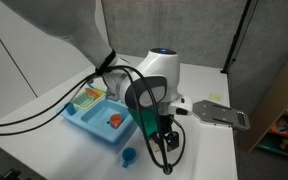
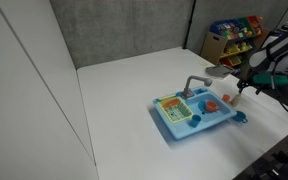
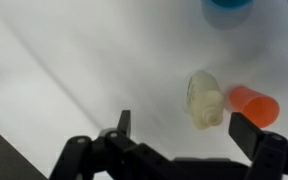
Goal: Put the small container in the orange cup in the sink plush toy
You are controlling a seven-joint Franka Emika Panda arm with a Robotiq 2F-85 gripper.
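Observation:
The small container is cream-white and lies on its side on the white table in the wrist view. My gripper is open and empty above it, with the container between the fingers and nearer the right one. The deep red-orange cup stands in the basin of the light blue toy sink, and both also show in an exterior view, the cup inside the sink. In both exterior views the gripper hangs over the table beside the sink.
A paler orange little cup lies right beside the container, by my right finger. A blue cup stands on the table near the sink. A grey flat object lies further off. Shelves with toys stand behind the table.

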